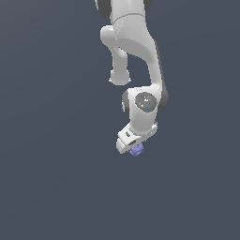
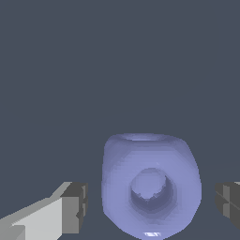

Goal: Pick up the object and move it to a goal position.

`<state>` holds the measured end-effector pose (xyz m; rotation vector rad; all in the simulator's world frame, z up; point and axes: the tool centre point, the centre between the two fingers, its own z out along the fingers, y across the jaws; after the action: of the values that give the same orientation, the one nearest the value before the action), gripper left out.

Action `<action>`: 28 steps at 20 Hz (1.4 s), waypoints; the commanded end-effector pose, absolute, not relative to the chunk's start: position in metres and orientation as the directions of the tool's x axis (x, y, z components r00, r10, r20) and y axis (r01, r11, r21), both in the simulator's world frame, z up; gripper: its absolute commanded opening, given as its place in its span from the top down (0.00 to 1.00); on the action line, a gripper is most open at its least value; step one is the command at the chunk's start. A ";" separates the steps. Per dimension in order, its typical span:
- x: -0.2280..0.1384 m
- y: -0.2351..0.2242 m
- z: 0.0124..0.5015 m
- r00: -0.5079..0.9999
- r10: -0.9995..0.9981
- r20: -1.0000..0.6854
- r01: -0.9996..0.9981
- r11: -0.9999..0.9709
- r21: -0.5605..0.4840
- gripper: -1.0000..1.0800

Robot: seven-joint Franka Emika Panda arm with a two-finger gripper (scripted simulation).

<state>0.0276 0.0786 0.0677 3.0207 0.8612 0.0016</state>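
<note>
We see the white, jointed robot arm (image 1: 136, 51) reaching down from the top of the exterior view against a plain dark slate-grey backdrop (image 1: 47, 140). At its lower end the white gripper (image 1: 134, 146) tilts toward the exterior view's left. The small periwinkle-blue rounded cube-like block (image 1: 137, 150) sits right at the gripper's tip. In the wrist view the block (image 2: 150, 185) fills the space between the two dark-grey finger pads (image 2: 75, 206), a round dark hollow on its facing side. The jaws stand apart, with a visible gap between each pad and the block. We cannot tell what the block rests on.
</note>
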 end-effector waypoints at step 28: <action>0.025 0.079 0.062 0.848 0.530 0.000 0.530 -0.848 0.000 1.00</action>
<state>0.0253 0.0787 0.0553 3.0200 0.8654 -0.0016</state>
